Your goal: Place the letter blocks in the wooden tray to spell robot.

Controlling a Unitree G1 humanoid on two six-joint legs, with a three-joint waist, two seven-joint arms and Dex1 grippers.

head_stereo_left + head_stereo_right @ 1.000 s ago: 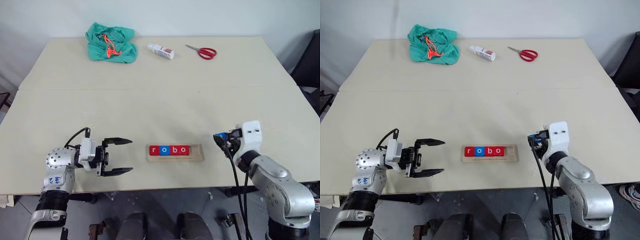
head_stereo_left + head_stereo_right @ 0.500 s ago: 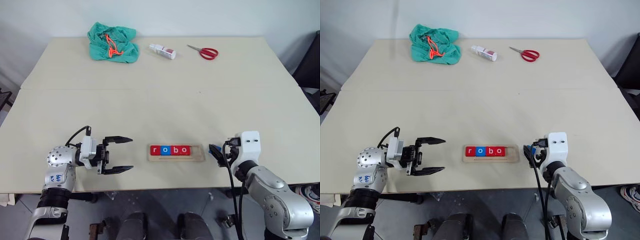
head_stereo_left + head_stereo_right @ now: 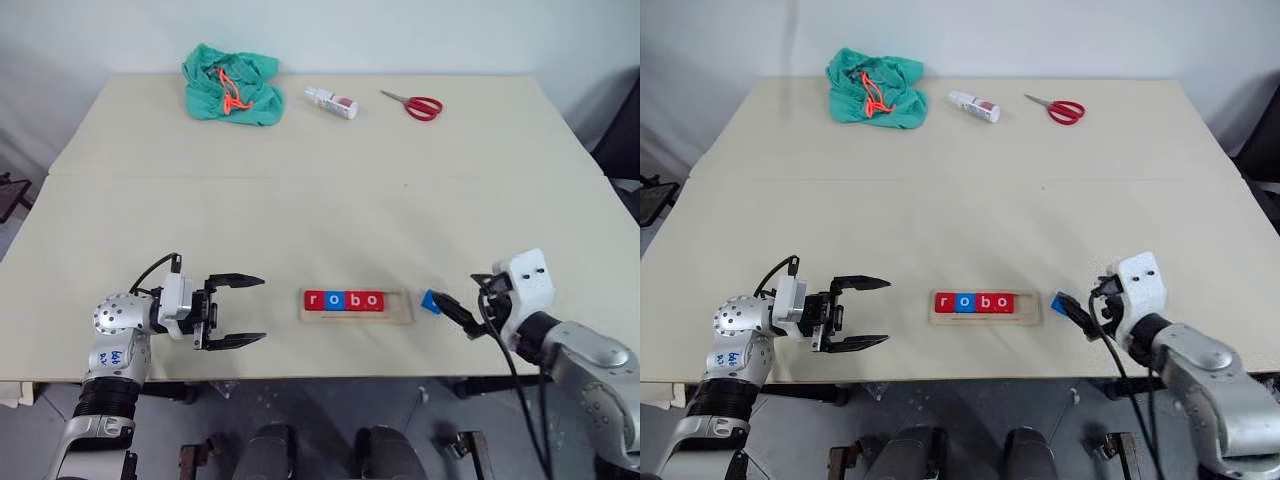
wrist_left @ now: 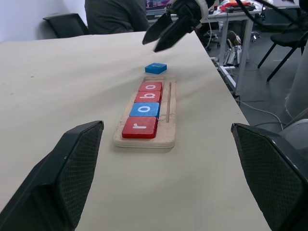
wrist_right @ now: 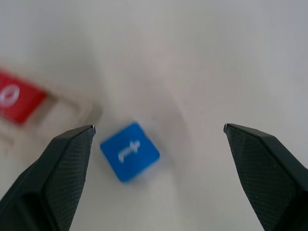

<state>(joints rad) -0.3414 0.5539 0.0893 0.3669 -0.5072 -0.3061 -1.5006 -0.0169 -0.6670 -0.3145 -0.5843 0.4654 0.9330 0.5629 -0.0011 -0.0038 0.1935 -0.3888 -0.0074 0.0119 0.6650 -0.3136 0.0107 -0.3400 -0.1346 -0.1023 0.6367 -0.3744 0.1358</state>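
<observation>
While four letter blocks sit in the wooden tray [image 3: 356, 304], the blue t block [image 3: 431, 301] lies on the table [image 3: 320, 210] just off the tray's right end, with both grippers spread wide and holding nothing.

Nearest the table's front edge, the left gripper [image 3: 236, 312] hovers level, pointing toward the tray from well off to its left, fingers far apart. The right gripper [image 3: 452, 309] is at the other side, its black fingers [image 3: 460, 316] parted, tips just beside the t block but not on it. In the tray the red r [image 3: 314, 300], blue o [image 3: 332, 300], red b [image 3: 351, 300] and red o [image 3: 370, 300] stand touching in a row, leaving the right end bare. Along the far edge are a green cloth [image 3: 230, 83], a small white bottle [image 3: 331, 101] and red-handled scissors [image 3: 414, 103].
</observation>
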